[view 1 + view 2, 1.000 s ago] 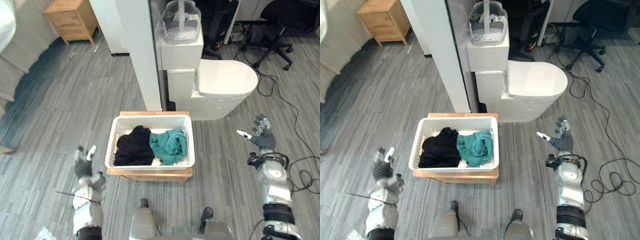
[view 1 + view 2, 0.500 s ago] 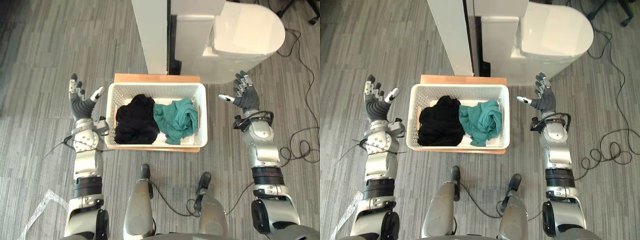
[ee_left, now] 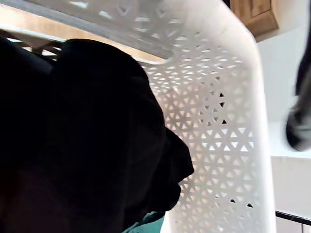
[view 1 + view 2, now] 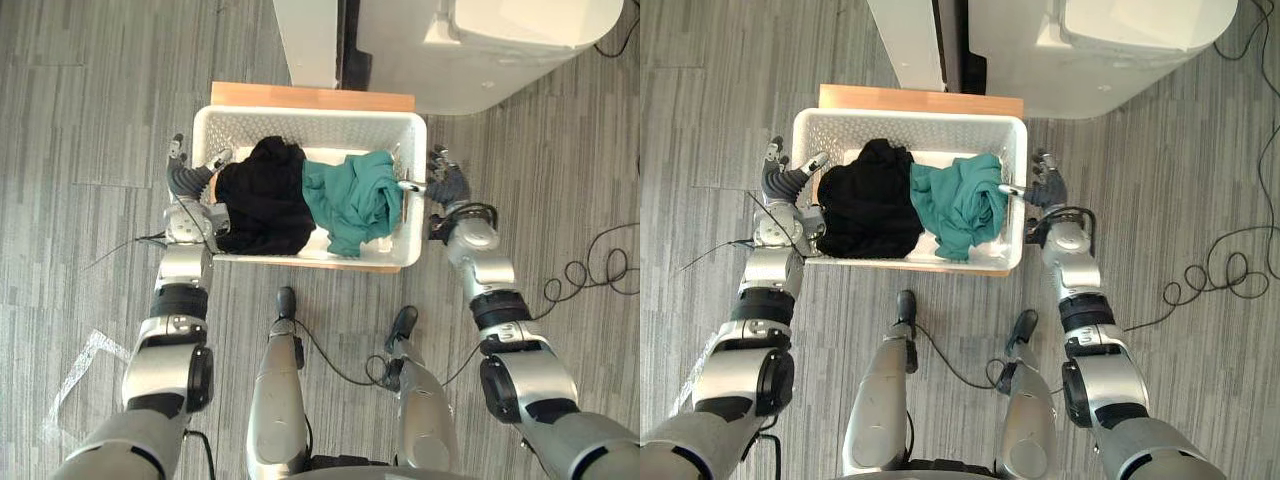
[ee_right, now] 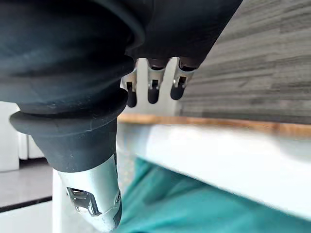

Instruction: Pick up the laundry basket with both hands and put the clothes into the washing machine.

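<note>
At the centre left of the head views, the left hand (image 4: 185, 186) stands against the left short end of the white laundry basket (image 4: 310, 114), fingers straight and spread outside the wall, thumb reaching over the rim. It is open, not clamped. The basket sits in the upper middle of the frame on a low wooden stand (image 4: 300, 96), on grey plank floor (image 4: 80, 120). Inside lie 2 garments: a black garment (image 4: 260, 195) heaped in the left half, touching a teal garment (image 4: 355, 195) bunched in the right half. The left wrist view has the black heap close against the perforated wall. At the centre right, the right hand (image 4: 448, 188) meets the basket's right end. Its fingers (image 5: 152, 92) hang straight outside and its thumb (image 5: 95, 204) lies inside above the teal cloth, the rim between them, nothing gripped. A white appliance (image 4: 520, 50) with a rounded lid fills the upper right, just behind the stand.
</note>
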